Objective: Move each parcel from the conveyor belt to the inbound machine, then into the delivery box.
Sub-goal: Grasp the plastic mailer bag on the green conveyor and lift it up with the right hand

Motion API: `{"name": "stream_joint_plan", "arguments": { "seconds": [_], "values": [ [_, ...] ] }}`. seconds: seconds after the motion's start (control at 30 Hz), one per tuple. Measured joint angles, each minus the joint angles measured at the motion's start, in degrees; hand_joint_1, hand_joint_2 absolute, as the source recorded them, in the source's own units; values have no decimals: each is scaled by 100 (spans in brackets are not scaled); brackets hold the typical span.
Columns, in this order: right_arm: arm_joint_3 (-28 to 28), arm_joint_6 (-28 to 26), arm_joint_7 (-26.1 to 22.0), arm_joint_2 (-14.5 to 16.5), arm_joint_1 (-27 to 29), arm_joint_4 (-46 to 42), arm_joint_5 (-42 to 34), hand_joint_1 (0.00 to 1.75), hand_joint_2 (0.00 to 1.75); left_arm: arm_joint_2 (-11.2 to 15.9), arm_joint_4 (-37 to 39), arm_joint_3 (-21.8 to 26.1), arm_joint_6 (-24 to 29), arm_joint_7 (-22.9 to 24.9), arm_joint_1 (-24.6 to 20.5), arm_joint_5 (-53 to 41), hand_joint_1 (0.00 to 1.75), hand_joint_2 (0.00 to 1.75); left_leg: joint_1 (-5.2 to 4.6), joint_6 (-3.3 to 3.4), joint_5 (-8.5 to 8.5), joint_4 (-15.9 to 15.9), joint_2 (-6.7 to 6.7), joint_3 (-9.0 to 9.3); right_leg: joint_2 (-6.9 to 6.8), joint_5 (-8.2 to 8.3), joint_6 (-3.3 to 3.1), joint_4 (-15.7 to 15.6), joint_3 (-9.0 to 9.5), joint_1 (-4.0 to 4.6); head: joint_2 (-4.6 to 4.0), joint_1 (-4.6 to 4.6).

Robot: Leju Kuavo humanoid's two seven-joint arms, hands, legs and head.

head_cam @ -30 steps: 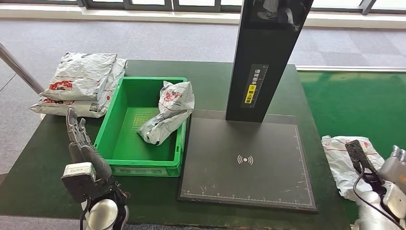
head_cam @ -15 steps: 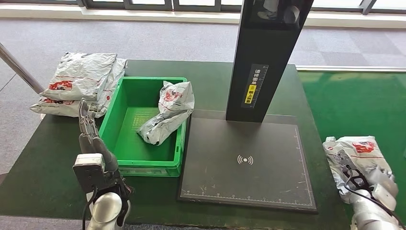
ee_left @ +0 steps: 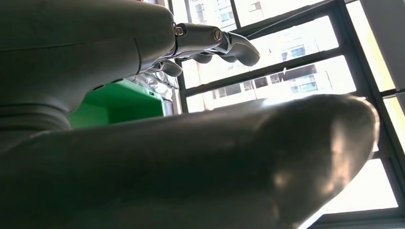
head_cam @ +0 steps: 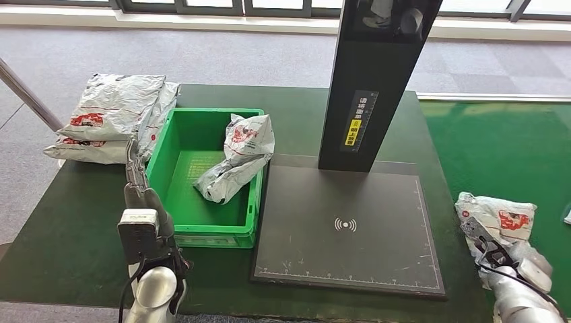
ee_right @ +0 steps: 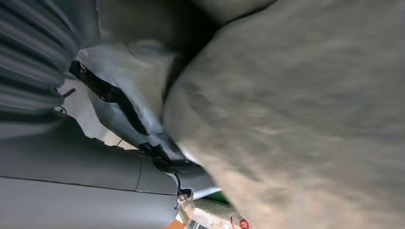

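The right hand [head_cam: 522, 259] grips a grey parcel [head_cam: 501, 219] on the conveyor belt [head_cam: 491, 145], while the left hand [head_cam: 140, 202], fingers open, hovers beside the green delivery box [head_cam: 202, 232].

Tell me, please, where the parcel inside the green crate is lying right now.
In the head view, the parcel leans against the green crate's right wall, on the left half of the table, just left of the black scanner plate.

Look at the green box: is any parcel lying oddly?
Yes. The parcel in the green box is crumpled and leans up against the box's right wall, its top poking above the rim rather than lying flat on the bottom.
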Motion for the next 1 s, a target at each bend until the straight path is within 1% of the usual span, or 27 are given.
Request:
{"name": "stream_joint_plan", "arguments": {
  "seconds": [0.03, 0.1, 0.17, 0.23, 0.3, 0.4, 0.43, 0.53, 0.6, 0.63, 0.73, 0.8, 0.9, 1.0],
  "values": [
    [2, -42, -49, 1, 15, 7, 14, 175, 175, 0, 28, -8, -4, 7, -7, -15, 0, 0, 0, 0, 0, 0, 0, 0, 0, 0, 0, 0, 1, 0, 0, 0],
    [8, -470, -315, 9, 87, -1, -35, 175, 175, 0, 71, -31, -3, 18, 1, -40, 0, 0, -1, 0, 0, 0, -2, -2, -1, 0, 0, 0, 4, 0, 0, 1],
    [10, -1404, -808, 73, 246, -148, -249, 175, 175, 3, 62, -50, 6, 28, 76, -56, 0, 0, -2, 0, -1, 0, -4, -5, -1, 0, 0, 1, 2, -2, 0, 2],
    [10, -2213, -1361, 227, 476, -618, -626, 175, 175, 9, -13, -54, 10, 39, 184, -60, 0, 0, -3, 0, -1, -1, -4, -9, 1, 0, 0, 3, -5, -2, 0, 1],
    [10, -2465, -1740, 431, 702, -1302, -1005, 175, 175, 11, -80, -56, 11, 44, 240, -61, 0, 0, -1, -1, -2, -1, -2, -10, 3, -2, -2, 3, -11, 0, 1, 0],
    [10, -2529, -2093, 713, 958, -2171, -1522, 175, 175, 11, -114, -60, 31, 45, 252, -61, 0, 0, 1, -1, -1, -3, -3, -10, -1, -5, -4, 5, -12, 1, 1, 0],
    [14, -2637, -2259, 794, 1041, -2427, -1749, 175, 175, 11, -116, -61, 43, 44, 252, -58, 0, 0, 1, -2, -1, -3, -4, -11, -2, -5, -4, 6, -13, 1, 0, 0],
    [66, -3349, -2905, 1048, 1320, -3332, -2459, 175, 175, 11, -119, -61, 72, 39, 251, -54, 0, 0, 1, -3, 0, -3, -4, -12, -3, -6, -5, 9, -14, 1, 1, 0],
    [96, -3737, -3352, 1256, 1495, -4047, -2761, 175, 175, 10, -120, -62, 87, 40, 246, -54, 0, 0, 1, -3, 0, -3, -1, -11, 2, -6, -5, 10, -15, 1, 1, 0],
    [100, -3831, -3571, 1372, 1582, -4422, -2863, 175, 175, 10, -119, -62, 93, 42, 242, -54, 0, 0, 1, -3, -1, -3, -1, -11, 3, -6, -5, 10, -16, 1, 0, 0],
    [158, -3882, -4171, 1759, 1865, -5514, -3055, 175, 175, 9, -118, -63, 86, 39, 235, -48, 0, 0, 1, -3, -1, -4, 0, -12, 2, -8, -7, 10, -16, 1, 0, 0],
    [322, -3890, -4415, 1999, 2102, -6176, -3100, 175, 175, 9, -118, -65, 62, 32, 229, -39, 0, 0, 2, -4, -1, -4, -1, -12, 1, -10, -9, 10, -16, 2, 0, 0],
    [809, -3891, -4397, 2276, 2540, -7024, -2988, 175, 175, 9, -116, -69, 24, 23, 210, -37, 0, 0, 4, -6, -3, -5, 0, -12, 1, -14, -13, 10, -16, 4, 0, -1],
    [1370, -3866, -4234, 2394, 2912, -7593, -3052, 175, 175, 9, -104, -79, 7, 22, 178, -37, 0, 0, 4, -8, -4, -5, 0, -12, 1, -17, -15, 9, -17, 3, 0, -1]
  ]
}}
